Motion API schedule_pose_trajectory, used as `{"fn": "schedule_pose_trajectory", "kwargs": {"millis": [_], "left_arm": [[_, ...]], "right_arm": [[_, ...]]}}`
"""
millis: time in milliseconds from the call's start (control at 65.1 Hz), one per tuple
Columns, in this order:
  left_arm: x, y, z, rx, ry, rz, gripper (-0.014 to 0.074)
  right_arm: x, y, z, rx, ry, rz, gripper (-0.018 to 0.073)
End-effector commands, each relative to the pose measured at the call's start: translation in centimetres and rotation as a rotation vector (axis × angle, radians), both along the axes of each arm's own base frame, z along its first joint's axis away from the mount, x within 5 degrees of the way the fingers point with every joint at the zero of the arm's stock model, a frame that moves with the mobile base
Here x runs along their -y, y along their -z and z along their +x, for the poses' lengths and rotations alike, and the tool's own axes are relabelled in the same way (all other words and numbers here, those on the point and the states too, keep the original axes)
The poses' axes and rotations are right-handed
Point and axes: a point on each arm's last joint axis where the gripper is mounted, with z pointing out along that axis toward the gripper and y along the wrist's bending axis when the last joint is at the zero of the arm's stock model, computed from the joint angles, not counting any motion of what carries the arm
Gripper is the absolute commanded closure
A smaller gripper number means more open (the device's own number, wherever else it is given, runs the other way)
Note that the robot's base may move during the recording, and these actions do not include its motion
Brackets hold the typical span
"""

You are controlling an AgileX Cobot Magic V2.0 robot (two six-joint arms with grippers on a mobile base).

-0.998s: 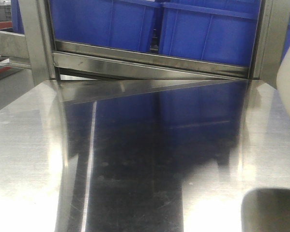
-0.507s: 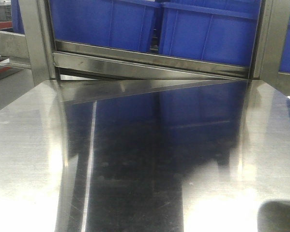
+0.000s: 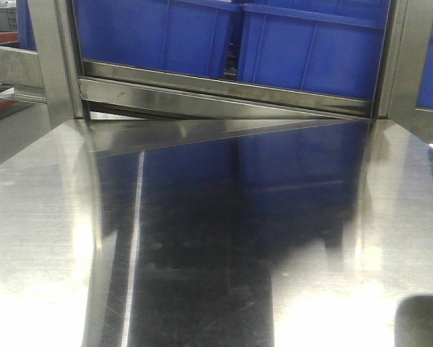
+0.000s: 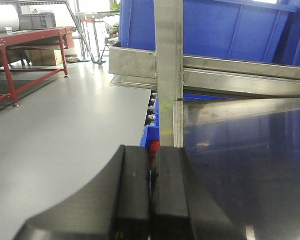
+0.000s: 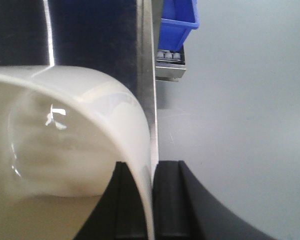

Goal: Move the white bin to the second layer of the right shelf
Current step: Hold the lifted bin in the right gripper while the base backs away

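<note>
My right gripper [image 5: 151, 200] is squeezing the thin wall of the shiny cream-white plastic bin [image 5: 64, 150]. One black finger [image 5: 129, 210] is inside the wall and the other is outside. My left gripper [image 4: 151, 195] is pressed tight with nothing in it.

The bin hangs at the right edge of the flat mirror-like steel tabletop [image 5: 89, 30]. I cannot tell if it touches the top. Beyond that edge is grey floor [image 5: 240, 125]. Farther off, a blue plastic crate [image 5: 177, 22] sits on a steel rail end with small pale rollers [image 5: 167, 56].

In the front view, big blue plastic crates [image 3: 303, 50] stand in a row behind a long steel crossbar [image 3: 223, 90] at the far end of the tabletop. A tall steel post [image 4: 169, 75] rises right in front of my left gripper. Off to the left is a bench with red metal legs [image 4: 19, 40].

The front view shows no bin at all. A dark blurry shape [image 3: 422, 322] sits in its bottom right corner, and I cannot tell what it is. In the right wrist view, most of the bin is cut off at the left and bottom edges.

The open hollow of the bin faces my right wrist camera. I hold it at a rounded bend of the rim. Its mouth looks rounded there, so I cannot tell which side is longer.
</note>
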Motion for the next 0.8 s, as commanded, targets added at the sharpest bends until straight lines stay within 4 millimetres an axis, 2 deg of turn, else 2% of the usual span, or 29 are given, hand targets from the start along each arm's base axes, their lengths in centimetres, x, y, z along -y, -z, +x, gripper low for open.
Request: {"fn": "schedule_pose_trajectory", "kwargs": {"millis": [0,783], "left_arm": [[-0.06,0.39,0.01,0.063,-0.006,-0.010,0.0512],[-0.06,0.39,0.01,0.063,-0.006,-0.010,0.0512]], "right_arm": [[-0.40,-1.62,0.48,0.126,-0.042,0.003,0.0509],[-0.91,-1.64,0.49,0.129,-0.062,0.061,0.0511]]}}
